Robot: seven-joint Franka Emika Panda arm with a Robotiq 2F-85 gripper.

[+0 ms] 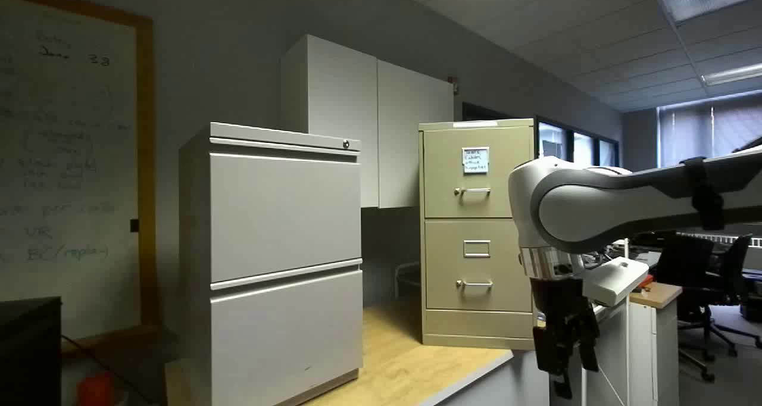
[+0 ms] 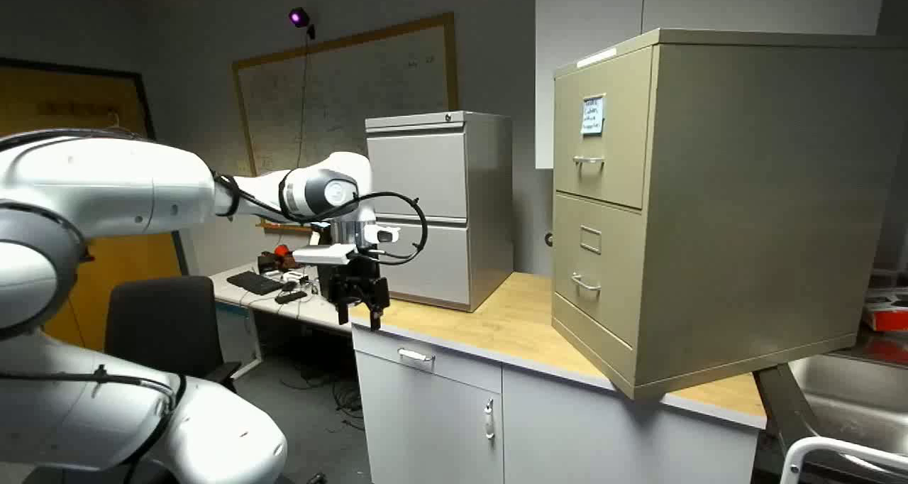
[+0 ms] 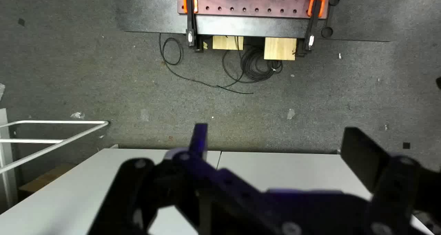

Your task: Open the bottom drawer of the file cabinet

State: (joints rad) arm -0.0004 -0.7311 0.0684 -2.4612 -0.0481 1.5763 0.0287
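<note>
Black two-fingered gripper (image 3: 277, 138), close up in the wrist view: spread wide, nothing held. In an exterior view it hangs pointing down, well left of the tall, narrow tan metal file cabinet (image 2: 745, 207), which stands upright at the right on a wood-topped grey counter (image 2: 518, 321). Rectangular tan bottom drawer (image 1: 476, 269) closed, directly under the matching upper drawer (image 1: 467, 181).

Risks, as judged: approaching nose-down, the gripper could knock the drawer front unless levelled first. Coming in high, it might catch the upper drawer instead. A hard pull could drag or tip the cabinet; its near bottom corner sits at or past the counter's edge.

Pointing: in an exterior view the silver bar handle (image 2: 586, 283) and drawer front face left. Handle lies level; drawer's long axis presumably runs back into the cabinet, hidden.
</note>
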